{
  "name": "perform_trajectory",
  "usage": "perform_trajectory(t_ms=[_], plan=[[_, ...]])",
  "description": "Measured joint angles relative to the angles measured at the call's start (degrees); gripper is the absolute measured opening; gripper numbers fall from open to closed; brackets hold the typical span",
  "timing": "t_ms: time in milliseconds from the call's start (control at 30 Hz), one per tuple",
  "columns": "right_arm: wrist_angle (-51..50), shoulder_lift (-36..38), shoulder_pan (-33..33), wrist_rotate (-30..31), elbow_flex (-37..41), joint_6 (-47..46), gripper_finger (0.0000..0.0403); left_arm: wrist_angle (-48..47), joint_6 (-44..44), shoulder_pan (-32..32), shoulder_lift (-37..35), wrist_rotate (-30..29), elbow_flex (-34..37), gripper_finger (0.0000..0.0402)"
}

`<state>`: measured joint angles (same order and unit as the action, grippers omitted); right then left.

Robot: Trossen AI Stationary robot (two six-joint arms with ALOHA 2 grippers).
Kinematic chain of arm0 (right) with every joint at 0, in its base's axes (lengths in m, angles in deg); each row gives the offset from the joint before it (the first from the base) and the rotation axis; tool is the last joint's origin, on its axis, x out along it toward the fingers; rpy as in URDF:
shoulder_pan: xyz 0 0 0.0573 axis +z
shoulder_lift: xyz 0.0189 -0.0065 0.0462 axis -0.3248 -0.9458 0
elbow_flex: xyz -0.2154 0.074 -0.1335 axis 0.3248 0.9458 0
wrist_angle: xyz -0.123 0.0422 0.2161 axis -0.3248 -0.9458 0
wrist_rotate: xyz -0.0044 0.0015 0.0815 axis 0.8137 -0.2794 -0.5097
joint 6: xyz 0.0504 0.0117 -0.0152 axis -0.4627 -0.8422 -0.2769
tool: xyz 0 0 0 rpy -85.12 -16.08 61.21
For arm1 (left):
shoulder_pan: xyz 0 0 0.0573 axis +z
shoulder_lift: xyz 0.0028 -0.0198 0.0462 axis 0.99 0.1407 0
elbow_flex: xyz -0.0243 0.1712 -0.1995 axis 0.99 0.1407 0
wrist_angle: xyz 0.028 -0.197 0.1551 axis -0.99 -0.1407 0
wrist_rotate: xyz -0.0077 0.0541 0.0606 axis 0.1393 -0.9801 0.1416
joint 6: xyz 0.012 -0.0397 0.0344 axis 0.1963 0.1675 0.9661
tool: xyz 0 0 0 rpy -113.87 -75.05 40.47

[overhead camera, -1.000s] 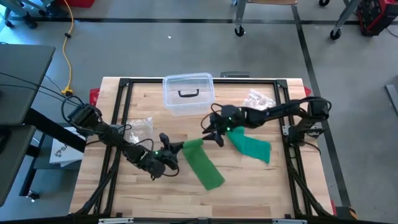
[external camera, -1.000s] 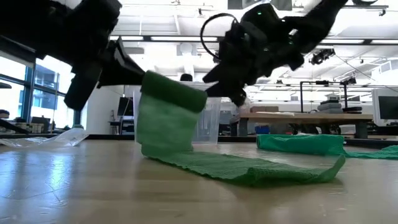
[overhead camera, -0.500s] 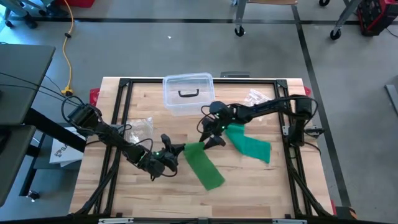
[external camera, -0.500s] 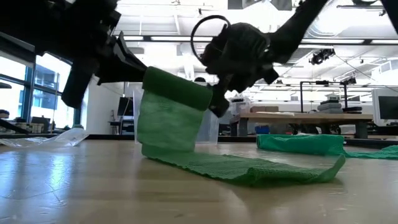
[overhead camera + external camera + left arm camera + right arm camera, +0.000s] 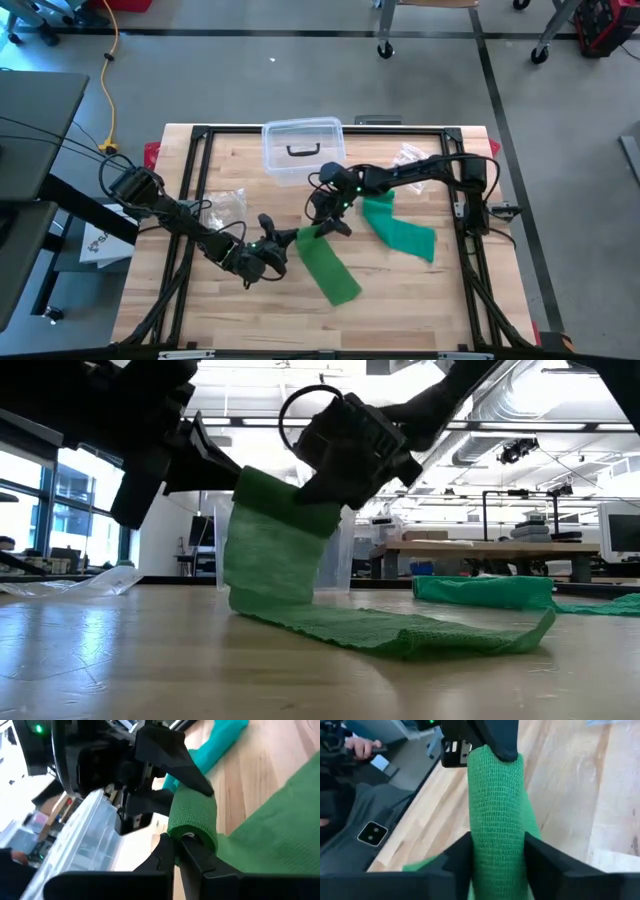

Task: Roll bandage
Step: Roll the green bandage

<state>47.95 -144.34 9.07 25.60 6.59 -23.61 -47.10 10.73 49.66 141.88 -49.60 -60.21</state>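
Between the two grippers, near table centre, the green roll [image 5: 308, 234] is held up off the wood. Left gripper [image 5: 287, 238] is pinched shut on one end of the roll, fingers [image 5: 192, 857] nipping its core. Right gripper [image 5: 322, 222] is set around the other end, fingers [image 5: 544, 862] on either side of the roll and touching it, jaws about half spread. Loose bandage [image 5: 390, 628] hangs down from the roll and is laid flat on the table [image 5: 400, 290], trailing away from the left gripper. A second green bandage [image 5: 402, 233] is seen just beside the right arm. Beyond the right gripper a clear box [image 5: 302, 151] is set near the table's far edge.
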Motion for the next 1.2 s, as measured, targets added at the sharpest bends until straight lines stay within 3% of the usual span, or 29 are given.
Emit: perform_trajectory(t_ms=[100, 200, 433, 567, 700, 933, 1100, 1200], plan=[[-5.1, 0.1, 0.8, 3.7, -2.3, 4.0, 0.0076, -0.1, -6.2, 0.0, 0.0, 0.1, 0.0, 0.0017], [-10.4, 0.1, 2.4, 8.1, -4.9, 8.0, 0.0053, -1.0, -13.6, 0.2, -0.8, 4.2, 0.0, 0.0043], [-17.5, 0.1, 7.2, 23.6, -9.1, 14.8, 0.0056, -11.7, -36.4, -0.1, -2.6, 5.7, 0.0, 0.0117], [-18.1, 0.0, 9.8, 30.6, -10.3, 16.7, 0.0056, -16.1, -46.1, -0.2, -2.7, 5.0, 0.0, 0.0138], [-18.5, 0.1, 11.9, 36.6, -10.9, 19.7, 0.0056, -16.3, -47.1, -0.5, -2.8, 4.7, 0.0, 0.0133], [-18.7, 1.7, 13.7, 40.7, -11.0, 22.5, 0.0057, -15.2, -46.5, -1.0, -2.8, 3.1, -0.1, 0.0087], [-19.1, 2.4, 13.6, 40.1, -11.0, 22.7, 0.0065, -10.5, -38.6, -1.0, -2.8, 2.0, -0.1, 0.0049], [-20.2, 2.6, 13.6, 39.4, -11.0, 21.9, 0.0092, -8.6, -33.7, -1.0, -2.8, 1.5, 0.0, 0.0029]])
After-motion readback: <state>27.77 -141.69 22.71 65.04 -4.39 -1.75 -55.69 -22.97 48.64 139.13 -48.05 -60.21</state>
